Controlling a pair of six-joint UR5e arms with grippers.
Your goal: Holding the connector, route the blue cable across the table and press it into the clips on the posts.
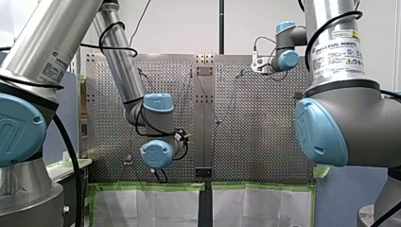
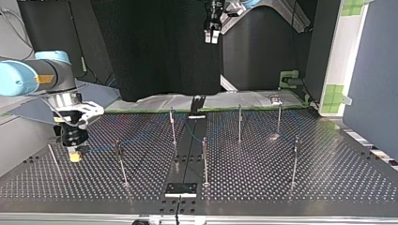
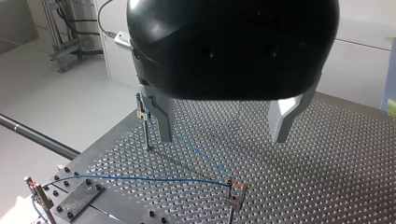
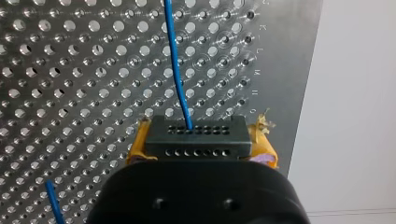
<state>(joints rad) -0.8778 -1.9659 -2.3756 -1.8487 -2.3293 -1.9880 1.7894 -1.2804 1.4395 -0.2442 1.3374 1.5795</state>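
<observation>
My right pincer [image 2: 74, 153] is closed on the connector [image 4: 194, 140], gripping the black block on both sides with its yellow pads [image 4: 137, 144]. The cable [image 4: 175, 60] leaves the connector's front face and runs straight ahead of the pincer, low over the desk [image 2: 328, 168]. Its long axis follows my line of reach, so the slack lies in front of me, though some cable also shows to the left.

In the top view this pincer hangs low at the desk's left edge. The nearest post [image 2: 120, 161] stands just beside it, toward the middle of the desk. A faint blue line runs from the pincer past that post. I cannot tell whether the cable already sits in that post's clip.

My left pincer [image 3: 224, 123] is open and empty. In the top view it hangs high beyond the far edge of the desk, well apart from the connector. In its wrist view, the cable spans two more posts [image 3: 146, 126], reaching each at its top, where the clip is.

I judge that the next move belongs to the right arm, since it is nearer and already holds the connector. It would need to carry the connector sideways, across the cable's line, until the cable meets the nearest post's clip, then press it in.
</observation>
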